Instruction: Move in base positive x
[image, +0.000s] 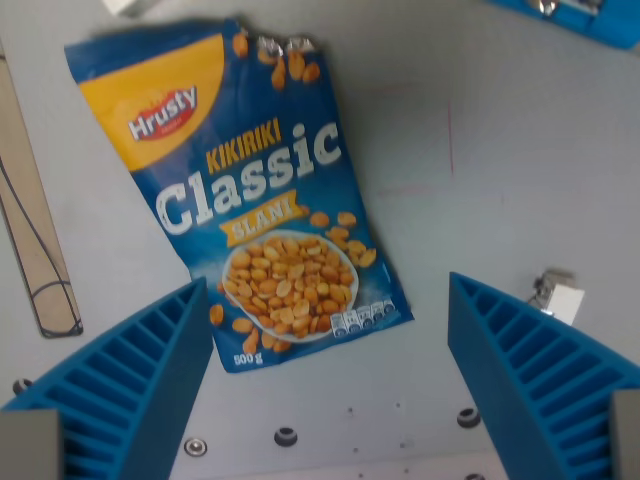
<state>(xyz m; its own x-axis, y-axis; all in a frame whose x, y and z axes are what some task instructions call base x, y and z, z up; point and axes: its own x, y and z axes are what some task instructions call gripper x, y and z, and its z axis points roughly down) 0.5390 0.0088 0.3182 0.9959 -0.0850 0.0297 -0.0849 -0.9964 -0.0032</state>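
Note:
A blue and yellow peanut bag (255, 195), printed "Hrusty Kikiriki Classic", lies flat on the grey table (500, 180), tilted, in the upper left and middle of the wrist view. My gripper (330, 370) is open and empty, above the table. Its two blue ribbed fingers stand wide apart at the bottom: one (130, 390) at the wrist view's left, whose tip overlaps the bag's lower left corner in this view, and one (540, 370) at the wrist view's right. The bag's lower edge lies between the fingers.
A beige strip with a black cable loop (35, 250) runs along the wrist view's left edge. A small white and metal clip (556, 295) lies by the right finger. A blue object (580, 20) sits at the top right corner. Screw holes (286, 436) dot the table's lower part.

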